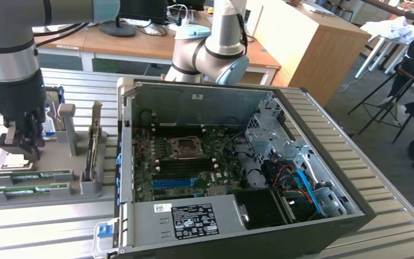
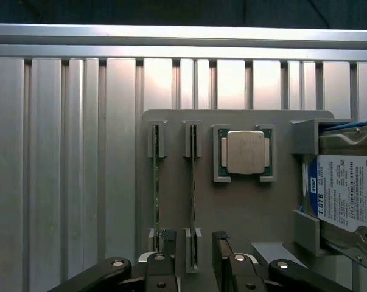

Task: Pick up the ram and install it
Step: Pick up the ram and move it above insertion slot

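Note:
Two green ram sticks stand on edge in a grey fixture (image 1: 84,189) on the exterior view's left, one (image 1: 32,175) behind the other (image 1: 27,190). In the wrist view they run side by side, edge-on. My gripper (image 1: 20,151) hangs just above the fixture. It is open, and its dark fingers (image 2: 221,246) straddle one end of the ram (image 2: 193,201) nearer the processor without touching it. The second ram (image 2: 156,194) lies just outside the other finger. The motherboard (image 1: 181,164), with its dark slots, lies in the open computer case.
A square silver processor (image 2: 245,152) and a hard drive (image 2: 347,194) share the fixture beside the sticks. The open computer case (image 1: 192,102) stands on the ribbed metal table (image 1: 41,237), with a second robot arm (image 1: 218,48) behind it. Chairs and desks are beyond.

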